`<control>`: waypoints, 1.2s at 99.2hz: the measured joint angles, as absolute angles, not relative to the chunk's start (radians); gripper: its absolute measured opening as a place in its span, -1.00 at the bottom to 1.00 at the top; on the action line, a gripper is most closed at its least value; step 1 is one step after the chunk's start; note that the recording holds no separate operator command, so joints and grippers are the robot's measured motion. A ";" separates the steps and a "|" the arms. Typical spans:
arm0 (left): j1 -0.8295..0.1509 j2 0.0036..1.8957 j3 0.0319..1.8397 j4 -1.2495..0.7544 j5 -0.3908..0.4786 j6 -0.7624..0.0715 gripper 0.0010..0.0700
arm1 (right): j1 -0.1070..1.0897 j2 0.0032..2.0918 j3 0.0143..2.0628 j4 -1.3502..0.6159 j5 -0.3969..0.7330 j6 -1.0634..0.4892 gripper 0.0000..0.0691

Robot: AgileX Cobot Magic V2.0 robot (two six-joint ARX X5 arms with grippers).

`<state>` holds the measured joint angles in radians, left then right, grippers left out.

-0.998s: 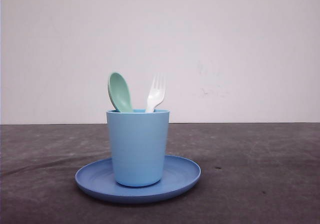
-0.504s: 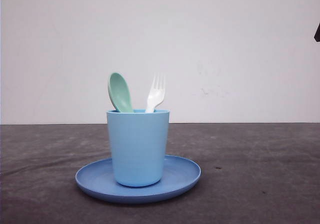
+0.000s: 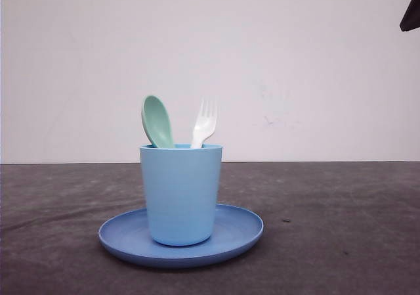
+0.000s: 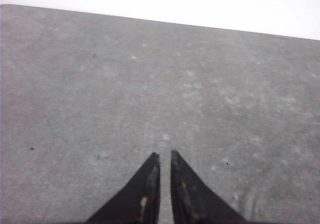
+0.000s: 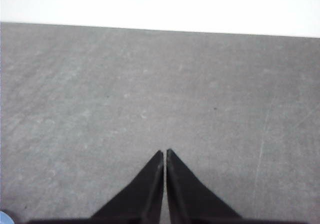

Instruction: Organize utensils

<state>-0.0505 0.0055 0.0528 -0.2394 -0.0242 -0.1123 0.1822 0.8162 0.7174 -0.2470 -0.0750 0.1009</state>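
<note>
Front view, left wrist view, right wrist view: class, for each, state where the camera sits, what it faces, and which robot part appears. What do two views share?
Front view: low, facing forward at the cup holding the spoon and fork on the plate.
Left wrist view: on the left arm, facing grey table; left gripper shut.
Right wrist view: on the right arm, facing table; right gripper shut.
Shared: both wrist views show table and white wall.

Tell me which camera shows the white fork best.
The front view. There the fork stands tines up in the light blue cup, beside the green spoon. The left wrist view gives closed claw tips over gray table; the right wrist view much the same, no fork.
</note>
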 joint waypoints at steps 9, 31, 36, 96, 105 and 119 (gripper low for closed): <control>-0.051 0.006 0.053 -0.239 -0.024 -0.112 -0.99 | 0.182 0.816 0.717 -0.231 -0.075 0.101 -0.97; -0.051 0.006 0.053 -0.239 -0.024 -0.112 -0.99 | 0.182 0.816 0.717 -0.217 -0.075 0.101 -0.97; -0.051 0.006 0.053 -0.239 -0.024 -0.112 -0.99 | 0.182 0.816 0.717 -0.217 -0.075 0.101 -0.97; -0.051 0.006 0.052 -0.239 -0.024 -0.112 -0.99 | 0.118 0.454 0.427 -0.214 -0.083 0.048 -0.97; -0.051 0.006 0.052 -0.239 -0.024 -0.112 -0.99 | 0.107 0.334 0.315 -0.221 -0.076 0.048 -0.97; -0.051 0.006 0.052 -0.239 -0.024 -0.112 -0.99 | 0.098 0.161 0.171 -0.221 -0.057 0.048 -0.97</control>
